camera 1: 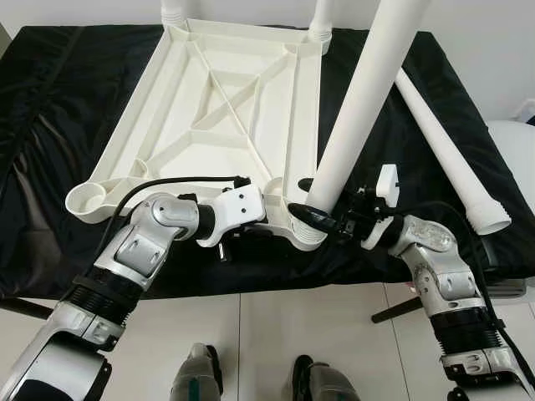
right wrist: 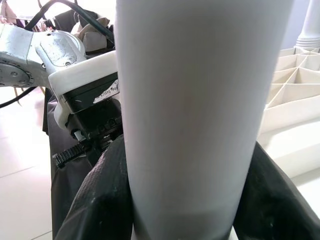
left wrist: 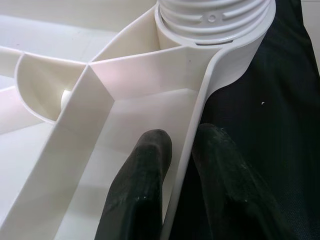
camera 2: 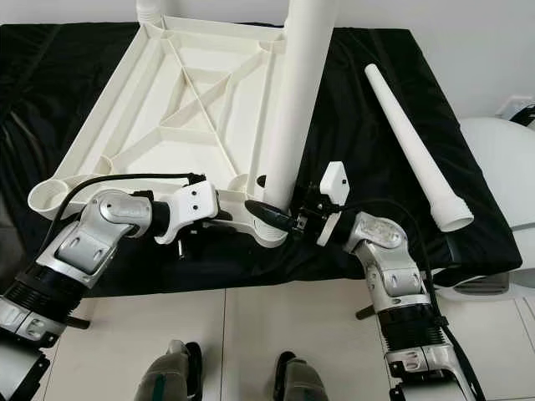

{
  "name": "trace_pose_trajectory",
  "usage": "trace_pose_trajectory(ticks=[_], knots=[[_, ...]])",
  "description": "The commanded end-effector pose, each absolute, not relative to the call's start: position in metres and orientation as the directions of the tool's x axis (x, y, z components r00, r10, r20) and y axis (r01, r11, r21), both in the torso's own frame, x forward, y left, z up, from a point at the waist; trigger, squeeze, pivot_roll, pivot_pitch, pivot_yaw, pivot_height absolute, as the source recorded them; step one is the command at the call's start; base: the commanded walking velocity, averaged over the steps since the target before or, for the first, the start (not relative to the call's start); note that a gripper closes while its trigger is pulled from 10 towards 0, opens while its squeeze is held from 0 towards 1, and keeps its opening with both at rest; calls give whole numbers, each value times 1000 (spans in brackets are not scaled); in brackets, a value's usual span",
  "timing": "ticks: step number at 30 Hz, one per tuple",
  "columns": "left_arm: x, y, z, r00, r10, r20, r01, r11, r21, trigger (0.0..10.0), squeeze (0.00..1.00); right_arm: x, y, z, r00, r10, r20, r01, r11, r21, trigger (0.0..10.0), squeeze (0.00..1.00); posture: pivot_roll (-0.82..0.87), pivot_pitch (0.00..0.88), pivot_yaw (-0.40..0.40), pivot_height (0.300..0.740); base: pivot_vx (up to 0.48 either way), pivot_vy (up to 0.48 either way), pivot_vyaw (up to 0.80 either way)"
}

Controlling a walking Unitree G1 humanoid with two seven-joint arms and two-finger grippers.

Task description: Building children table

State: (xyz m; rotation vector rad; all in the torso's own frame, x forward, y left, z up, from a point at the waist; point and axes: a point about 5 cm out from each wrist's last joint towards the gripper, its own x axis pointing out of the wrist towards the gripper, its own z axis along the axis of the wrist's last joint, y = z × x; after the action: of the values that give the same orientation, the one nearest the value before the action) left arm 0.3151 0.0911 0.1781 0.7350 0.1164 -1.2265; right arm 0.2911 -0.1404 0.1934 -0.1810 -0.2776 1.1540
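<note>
While the white tabletop (camera 1: pixel 226 109) lies upside down on the black cloth (camera 1: pixel 50 167), ribs facing up, the left gripper (left wrist: pixel 182 165) pinches its near rim, one black finger inside the wall and the other outside against the cloth. Just beside it, at the near corner socket (camera 1: pixel 305 230), the right gripper (camera 1: pixel 322 219) has its two fingers clamped around the bottom of a white leg (camera 1: pixel 364 100), which stands in that socket leaning slightly to the right. Two more legs (camera 1: pixel 175 12) rise from the far corners. A fourth leg (camera 1: pixel 451 150) lies loose on the cloth off to the right, well apart from the tabletop.
</note>
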Motion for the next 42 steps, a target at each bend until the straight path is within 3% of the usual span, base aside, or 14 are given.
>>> trace_pose_trajectory(ticks=[1,12,22,42], knots=[[326,100,189,464,-783,-415,842,243,482,10000,0,280,-130,187,300,951,72,-901,307,-306,10000,0,98,227,15,740,0,0,0],[327,102,190,477,-777,-411,836,257,485,10000,0,276,-126,186,292,954,67,-898,298,-323,10000,0,99,220,11,740,0,0,0],[328,103,191,482,-774,-411,834,261,486,10000,0,272,-123,186,342,935,95,-880,354,-318,10000,0,97,220,14,740,0,0,0],[336,112,191,557,-703,-443,809,338,480,10000,0,276,-116,188,518,842,151,-789,539,-295,10000,0,103,227,13,740,0,0,0]])
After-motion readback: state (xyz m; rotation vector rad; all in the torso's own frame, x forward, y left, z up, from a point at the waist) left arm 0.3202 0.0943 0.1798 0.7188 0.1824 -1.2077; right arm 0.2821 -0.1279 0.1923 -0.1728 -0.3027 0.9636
